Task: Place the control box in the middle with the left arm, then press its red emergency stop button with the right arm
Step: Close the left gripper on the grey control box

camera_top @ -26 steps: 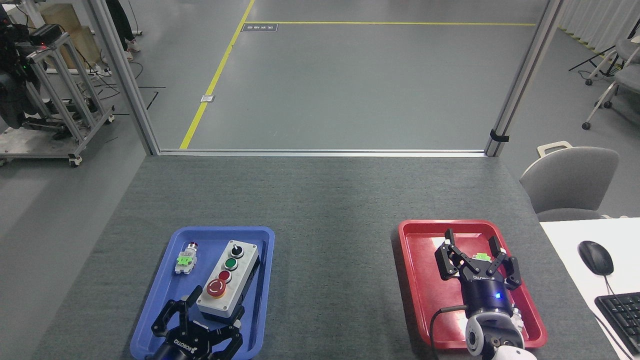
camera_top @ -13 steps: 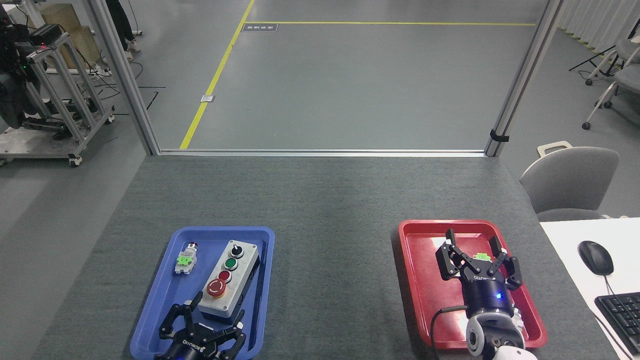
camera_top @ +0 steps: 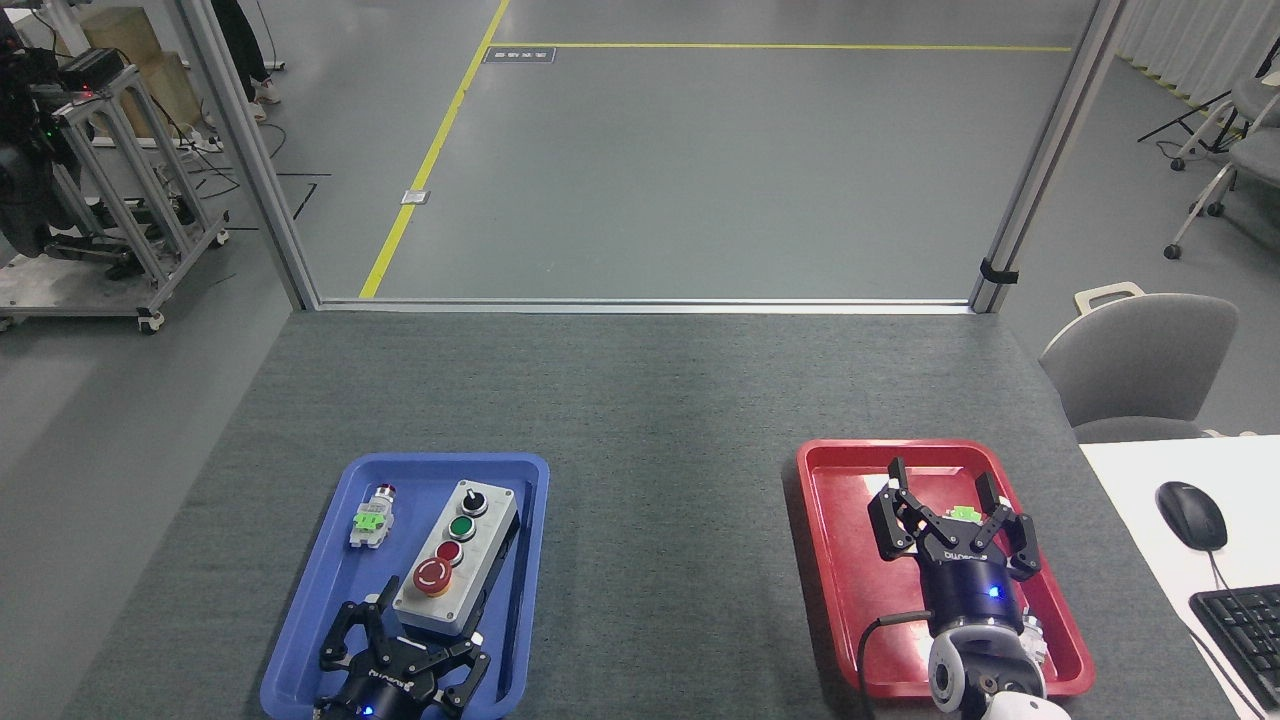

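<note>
On right pincer (camera_top: 945, 498), inverted lettering, unreadable, blue light

A grey floor (camera_top: 700, 160) crossed by yellow tape lines (camera_top: 430, 160); aluminium frame posts (camera_top: 250, 150) rise at the table's (camera_top: 640, 400) far corners; a grey chair (camera_top: 1140, 365) stands right; a metal cart (camera_top: 110, 200) stands left.

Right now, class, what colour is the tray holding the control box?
Blue: the tray under the control box, in the head view.
</note>
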